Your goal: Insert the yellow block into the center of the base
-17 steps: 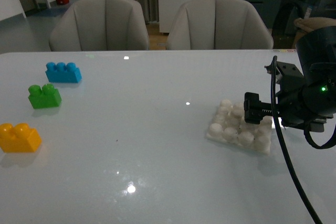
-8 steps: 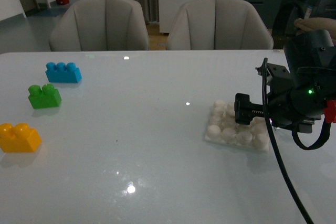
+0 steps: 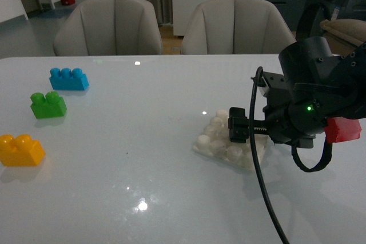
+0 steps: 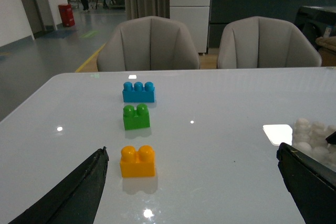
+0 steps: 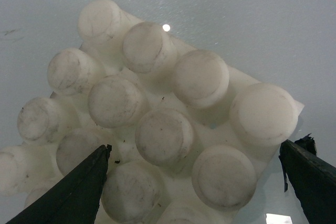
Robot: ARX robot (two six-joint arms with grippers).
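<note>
The yellow block (image 3: 21,150) lies on the white table (image 3: 143,158) at the far left side in my front view, nothing touching it. Behind it stands the green brick (image 3: 48,105), and further back the blue brick (image 3: 68,78); the three are in one row, each apart from the next. In the left wrist view I see the same row, with the yellow block (image 4: 138,161) nearest to the camera.

The left gripper (image 4: 191,153) is spread wide and holds nothing. Its two dark fingers (image 4: 79,192) show only at the lower corners of that view, and the yellow block is ahead of them, nearer to one finger than to the other.

The base (image 3: 220,141) is on the right half of the table, well apart from the block. The right gripper (image 3: 237,132) is low over it. In the right wrist view the base (image 5: 163,135) fills the picture, studs up, and the right gripper (image 5: 194,149) has its jaws spread, the left finger over the studs and the right one beyond the edge of the plate. Whether the fingers (image 5: 310,182) press on the plate, I cannot tell.
</note>
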